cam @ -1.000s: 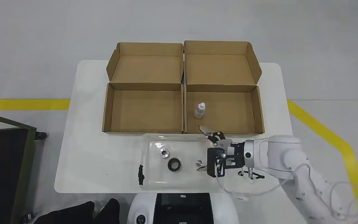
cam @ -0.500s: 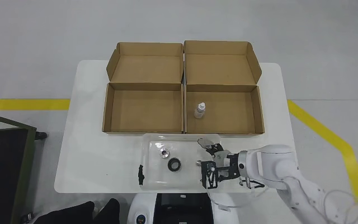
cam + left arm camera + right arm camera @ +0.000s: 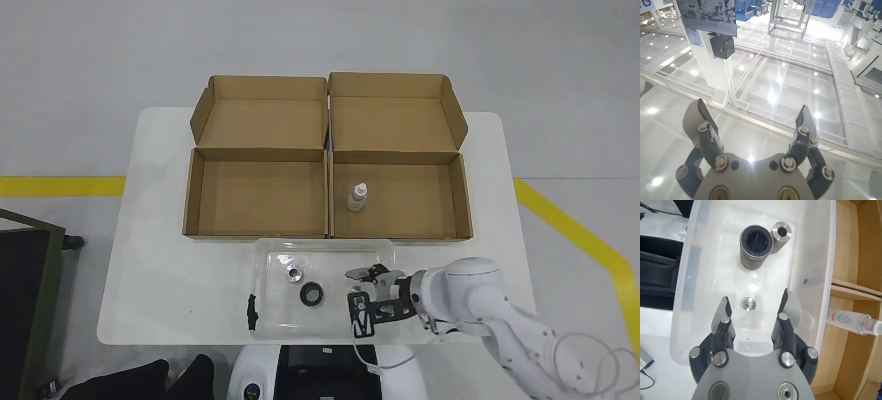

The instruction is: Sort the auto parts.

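**A:** where's the right end effector (image 3: 755, 297) sitting rn?

**B:** It's over the clear plastic tray (image 3: 300, 241), which is at 6 o'clock on the white bench (image 3: 150, 250). The fingers are spread wide with nothing between the pads. In the right wrist view a small silver metal stud (image 3: 748, 304) sits on the tray floor, lined up with the gap between the fingers. Neither finger touches it, far as I can see.

**A:** other parts in there?

**B:** yep. A big dark grey cylindrical bearing (image 3: 313, 294) stands on end at roughly 9 o'clock from that end effector. A shiny silver metal cylinder with a centre hole (image 3: 294, 272) is just beside the bearing, at its 11 o'clock. Can't tell if those two touch.

**A:** boxes?

**B:** There are two open brown cardboard boxes side by side at 12 o'clock from the tray. The left cardboard box (image 3: 250, 200) is one, and the right cardboard box (image 3: 420, 200) has a small white plastic bottle (image 3: 356, 196) near its 9 o'clock wall.

**A:** and the left end effector (image 3: 752, 106)?

**B:** It's aimed up at the ceiling, fingers wide apart, holding nothing.
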You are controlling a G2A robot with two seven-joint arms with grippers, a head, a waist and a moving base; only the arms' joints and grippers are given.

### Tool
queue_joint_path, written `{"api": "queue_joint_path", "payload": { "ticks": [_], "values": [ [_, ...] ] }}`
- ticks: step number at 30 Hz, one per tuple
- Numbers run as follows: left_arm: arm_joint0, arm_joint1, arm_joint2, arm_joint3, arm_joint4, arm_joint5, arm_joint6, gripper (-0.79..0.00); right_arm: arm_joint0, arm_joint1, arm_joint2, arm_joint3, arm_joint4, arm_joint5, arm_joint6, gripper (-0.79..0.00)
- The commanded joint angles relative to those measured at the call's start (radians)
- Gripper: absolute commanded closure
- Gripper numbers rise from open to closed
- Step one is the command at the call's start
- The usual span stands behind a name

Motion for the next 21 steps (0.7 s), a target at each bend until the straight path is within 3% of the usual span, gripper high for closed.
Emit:
{"api": "queue_joint_path", "payload": {
  "ticks": [1, 21],
  "values": [
    [0.0, 0.0, 0.0, 0.0, 0.0, 0.0, 0.0, -0.785, 0.007, -0.002, -0.013, 0.001, -0.004, 0.001, 0.023, -0.391],
    [0.0, 0.0, 0.0, 0.0, 0.0, 0.0, 0.0, -0.785, 0.093, -0.023, -0.122, 0.061, 0.034, 0.027, 0.137, -0.332]
  ]
}}
